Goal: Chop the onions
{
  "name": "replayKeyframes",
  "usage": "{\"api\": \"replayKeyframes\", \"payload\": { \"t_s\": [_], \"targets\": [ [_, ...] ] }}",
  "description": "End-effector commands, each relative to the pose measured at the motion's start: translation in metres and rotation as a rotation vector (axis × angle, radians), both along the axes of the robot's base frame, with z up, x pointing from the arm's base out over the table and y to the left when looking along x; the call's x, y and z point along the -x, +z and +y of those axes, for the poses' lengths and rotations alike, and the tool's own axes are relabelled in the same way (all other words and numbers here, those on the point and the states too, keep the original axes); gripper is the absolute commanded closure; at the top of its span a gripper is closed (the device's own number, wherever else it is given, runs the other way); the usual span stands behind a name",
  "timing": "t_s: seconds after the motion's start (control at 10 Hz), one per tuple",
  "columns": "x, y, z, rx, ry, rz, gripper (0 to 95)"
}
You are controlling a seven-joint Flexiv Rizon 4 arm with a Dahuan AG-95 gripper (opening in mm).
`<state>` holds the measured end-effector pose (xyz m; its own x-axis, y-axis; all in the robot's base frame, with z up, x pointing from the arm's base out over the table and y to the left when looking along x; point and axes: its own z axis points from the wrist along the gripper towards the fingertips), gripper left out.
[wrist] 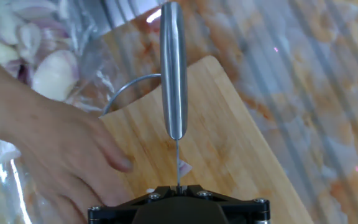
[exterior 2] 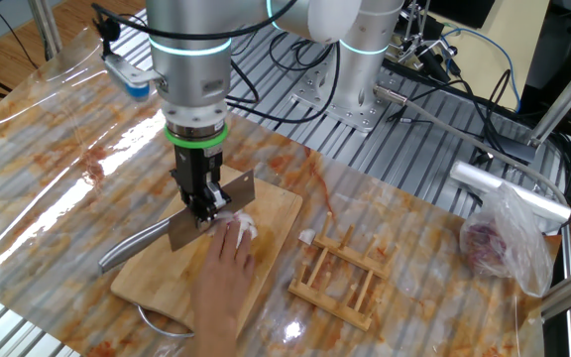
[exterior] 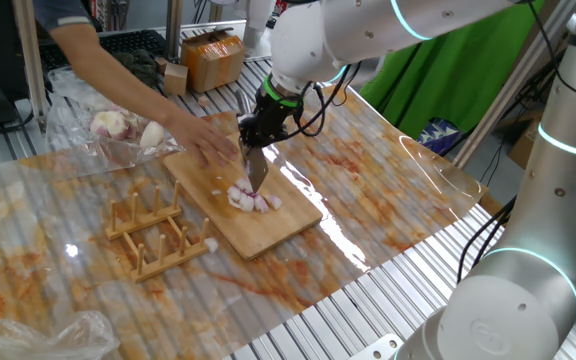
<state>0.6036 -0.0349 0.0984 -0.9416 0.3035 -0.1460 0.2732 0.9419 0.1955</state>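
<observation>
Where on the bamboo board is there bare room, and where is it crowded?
Free: the board corner nearest the one fixed view's camera, beyond the onions, toward the wooden rack. Crowded: mid-board, where the knife, the person's hand and the onion pieces meet.

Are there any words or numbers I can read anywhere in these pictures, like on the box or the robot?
No text can be read in any view.
The brown cardboard box at the back: no print can be made out on it, too small and blurred.
The robot arm: only glowing rings, no letters or numbers visible.
The knife, the bamboo board and the wooden rack: no print can be seen.
</observation>
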Motion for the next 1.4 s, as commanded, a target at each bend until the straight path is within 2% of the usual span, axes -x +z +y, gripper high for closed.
{"api": "replayKeyframes", "payload": {
  "t_s": [0.1, 0.3, 0.6, 0.8, 1.0, 1.2, 1.4],
  "targets": [
    [-0.004, 0.0, 0.0, -0.005, 0.013, -0.008, 95.0],
    [-0.005, 0.0, -0.001, -0.052, 0.04, -0.024, 95.0],
    [-0.005, 0.001, 0.003, -0.051, 0.076, -0.064, 95.0],
    [-0.004, 0.004, 0.01, -0.009, 0.239, -0.107, 95.0],
    [-0.002, 0.011, 0.023, 0.05, 0.383, -0.126, 95.0],
    [0.0, 0.015, 0.032, 0.098, 0.49, -0.133, 95.0],
    [0.001, 0.012, 0.038, 0.102, 0.498, -0.131, 95.0]
  ]
}}
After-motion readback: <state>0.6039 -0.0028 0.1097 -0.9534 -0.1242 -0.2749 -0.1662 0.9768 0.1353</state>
